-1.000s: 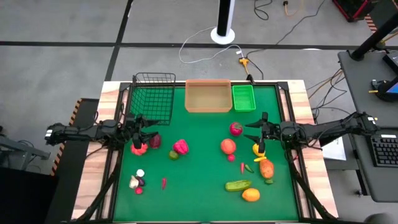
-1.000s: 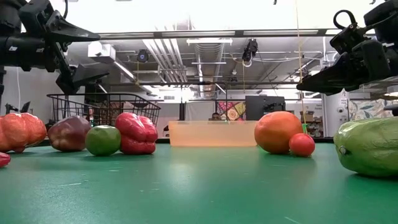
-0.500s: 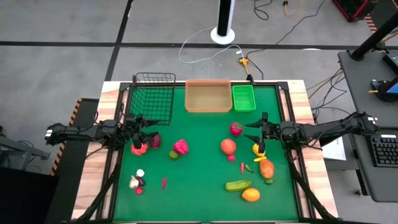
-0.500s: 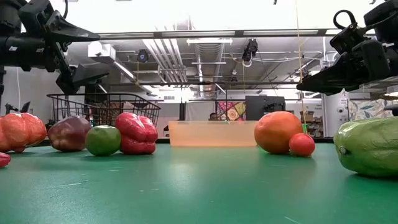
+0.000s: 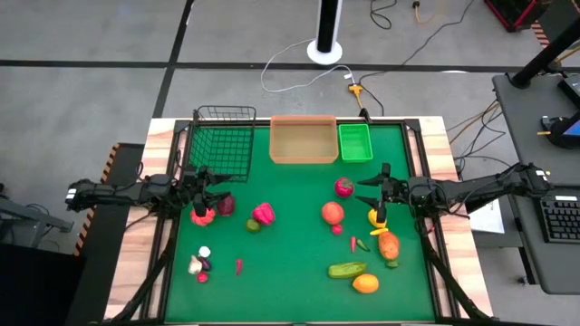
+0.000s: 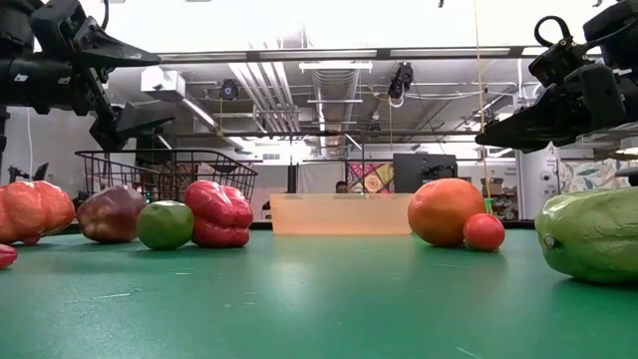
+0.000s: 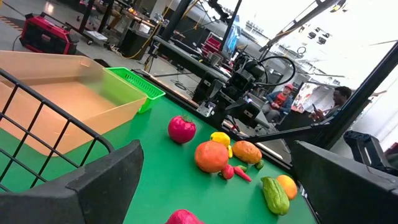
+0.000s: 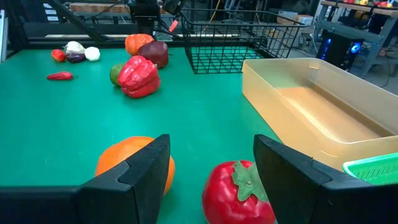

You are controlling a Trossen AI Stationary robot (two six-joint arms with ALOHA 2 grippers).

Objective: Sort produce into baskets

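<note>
Toy produce lies scattered on the green table. An orange-red piece (image 5: 203,215), a dark purple piece (image 5: 226,206), a red pepper (image 5: 264,214) and a green lime (image 5: 253,225) lie toward the left. A red tomato (image 5: 343,187), an orange fruit (image 5: 333,213), a potato-like piece and a cucumber (image 5: 347,270) lie toward the right. At the far edge stand the black wire basket (image 5: 222,145), the tan tray (image 5: 304,140) and the green bin (image 5: 354,142). My left gripper (image 5: 213,192) hovers open above the left pieces. My right gripper (image 5: 372,194) hovers open near the tomato (image 8: 239,190).
Small pieces cluster at the near left (image 5: 199,263), with a red chilli (image 5: 238,266) beside them. A yellow piece (image 5: 376,217) and an orange one (image 5: 365,283) lie at the right. The middle of the table (image 5: 290,263) is bare green mat. People sit beyond the table (image 7: 283,96).
</note>
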